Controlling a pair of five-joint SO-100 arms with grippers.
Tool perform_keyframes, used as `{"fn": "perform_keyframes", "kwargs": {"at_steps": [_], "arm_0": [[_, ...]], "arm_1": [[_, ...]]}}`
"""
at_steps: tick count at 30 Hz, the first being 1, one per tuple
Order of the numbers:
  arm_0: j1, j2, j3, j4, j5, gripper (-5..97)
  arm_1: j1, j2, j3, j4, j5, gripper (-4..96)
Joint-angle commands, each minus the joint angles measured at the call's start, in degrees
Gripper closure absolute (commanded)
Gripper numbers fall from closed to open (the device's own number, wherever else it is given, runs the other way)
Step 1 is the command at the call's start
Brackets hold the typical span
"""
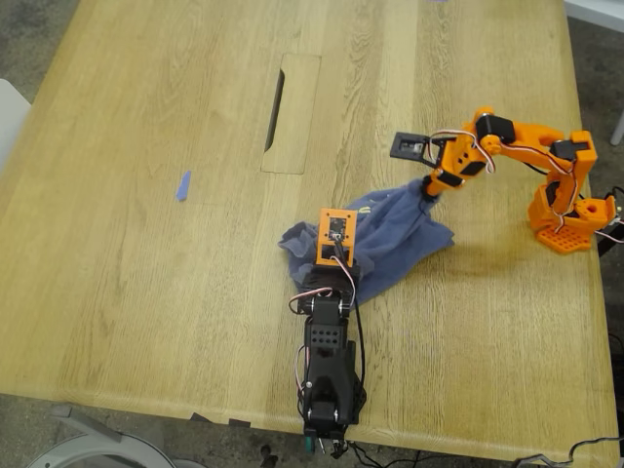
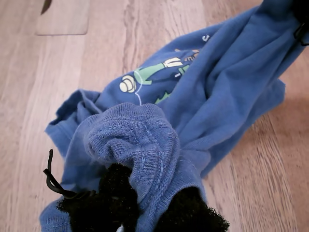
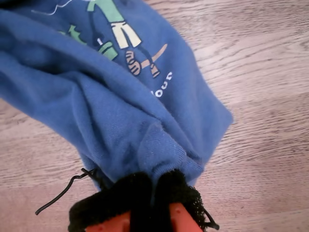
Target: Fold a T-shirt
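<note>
The T-shirt (image 1: 390,234) lies bunched, not yet folded, on the desk (image 1: 146,292) right of centre in the exterior view, the first end effector (image 2: 145,205) and second end effector (image 3: 152,193) each pinching a gathered edge.

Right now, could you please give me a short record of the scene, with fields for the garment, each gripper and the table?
garment: T-shirt, bunched, not folded, print partly visible
first gripper: my first gripper shut on a ribbed edge of the T-shirt
second gripper: my second gripper shut on another edge of the T-shirt
surface: wooden table
other item: blue tape scrap, apart from the T-shirt, toward the exterior view's left
table feature: cable hatch
</note>
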Motion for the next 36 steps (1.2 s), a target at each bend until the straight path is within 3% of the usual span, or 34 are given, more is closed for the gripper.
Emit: {"fn": "perform_keyframes", "kwargs": {"at_steps": [1,19,36], "arm_0": [[3.16,2.02,-0.44,0.79,0.26,92],[19.69,16.61,6.15,20.92,-0.09,92],[27.95,30.15,26.37,19.86,-4.66,92]], "arm_1": [[-1.49,5.98,4.13,-1.76,0.44,91.3],[-7.73,29.18,38.85,-9.58,-1.93,91.3],[-10.37,35.60,65.13,-30.15,-3.96,91.3]]}}
